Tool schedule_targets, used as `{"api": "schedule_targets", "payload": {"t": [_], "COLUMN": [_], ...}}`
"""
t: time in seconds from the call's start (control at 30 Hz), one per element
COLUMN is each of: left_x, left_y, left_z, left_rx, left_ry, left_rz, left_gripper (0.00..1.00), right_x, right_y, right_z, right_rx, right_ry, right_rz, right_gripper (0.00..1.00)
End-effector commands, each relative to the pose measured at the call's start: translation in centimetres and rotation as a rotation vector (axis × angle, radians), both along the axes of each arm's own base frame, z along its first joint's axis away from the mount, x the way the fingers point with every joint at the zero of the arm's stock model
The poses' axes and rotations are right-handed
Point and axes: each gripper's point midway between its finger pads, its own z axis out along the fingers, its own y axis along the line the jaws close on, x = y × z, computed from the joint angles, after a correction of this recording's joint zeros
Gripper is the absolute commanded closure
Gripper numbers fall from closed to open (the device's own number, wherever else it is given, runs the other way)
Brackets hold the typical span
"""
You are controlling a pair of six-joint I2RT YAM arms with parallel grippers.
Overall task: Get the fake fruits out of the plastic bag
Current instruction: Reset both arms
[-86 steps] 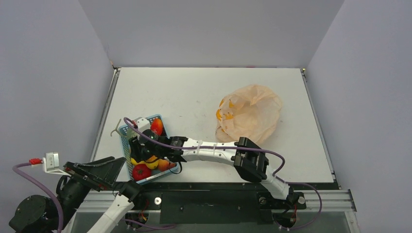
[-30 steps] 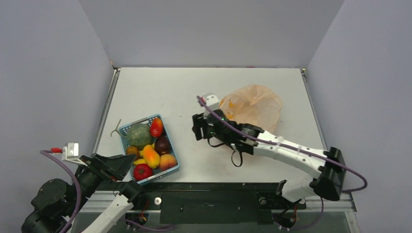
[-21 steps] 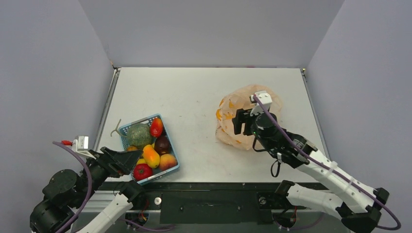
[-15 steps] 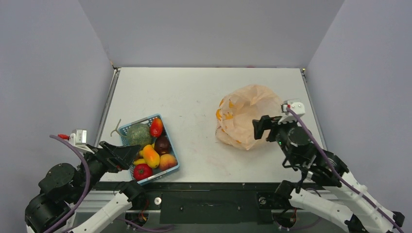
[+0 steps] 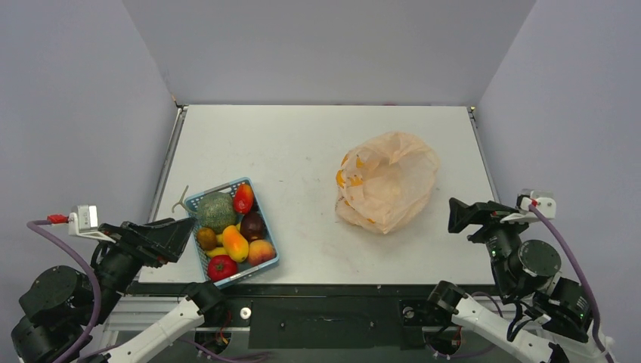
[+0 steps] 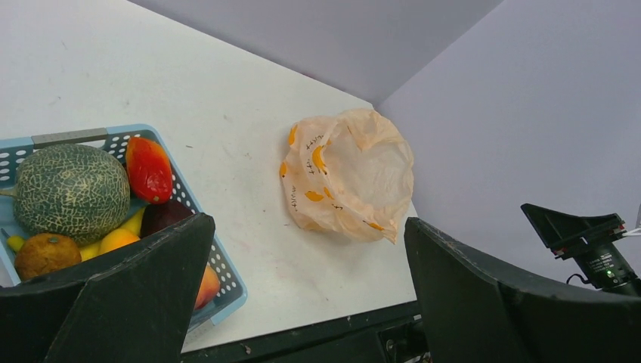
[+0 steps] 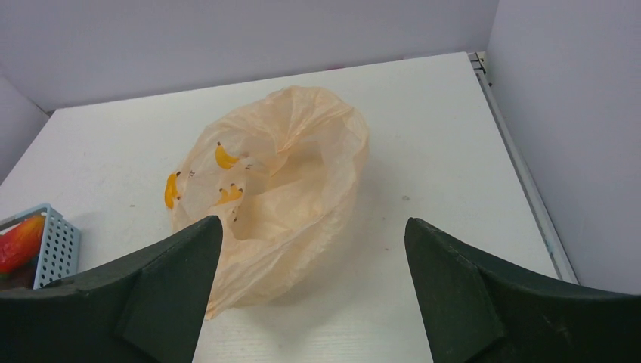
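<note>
The left gripper (image 6: 308, 227) and right gripper (image 7: 314, 221) both gape wide, holding nothing. One plastic bag (image 5: 387, 181), right of centre, bears yellow banana prints; its lettering is unreadable. About eight fake fruits (image 5: 235, 243) lie in one blue basket (image 5: 219, 187), lower left.

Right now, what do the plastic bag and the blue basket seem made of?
The plastic bag: thin peach film, crinkled and translucent, with its inner folds showing through. The blue basket: probably rigid moulded plastic, judging by its evenly perforated wall.
</note>
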Motion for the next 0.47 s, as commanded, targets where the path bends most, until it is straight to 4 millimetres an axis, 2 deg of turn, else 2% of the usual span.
{"api": "schedule_targets", "payload": {"t": [0.0, 0.3, 0.4, 0.43], "left_x": [-0.3, -0.3, -0.2, -0.2], "left_y": [1.5, 1.6, 1.4, 1.3], "left_z": [1.5, 1.3, 1.1, 1.0], "left_rx": [-0.044, -0.057, -0.052, -0.05], "left_ry": [-0.058, -0.047, -0.04, -0.037], "left_rz": [0.036, 0.032, 0.03, 0.028], "left_gripper": [0.03, 0.03, 0.03, 0.03], "right_x": [-1.1, -1.7, -1.2, -1.1], "right_y": [-2.5, -3.1, -3.3, -3.9], "right_z": [1.1, 1.6, 0.7, 0.6], "right_rx": [0.041, 0.074, 0.013, 0.017], "right_ry": [-0.041, -0.061, -0.046, -0.041], "right_rz": [-0.065, -0.059, -0.091, -0.133], "right_gripper": [0.14, 0.13, 0.13, 0.13]}}
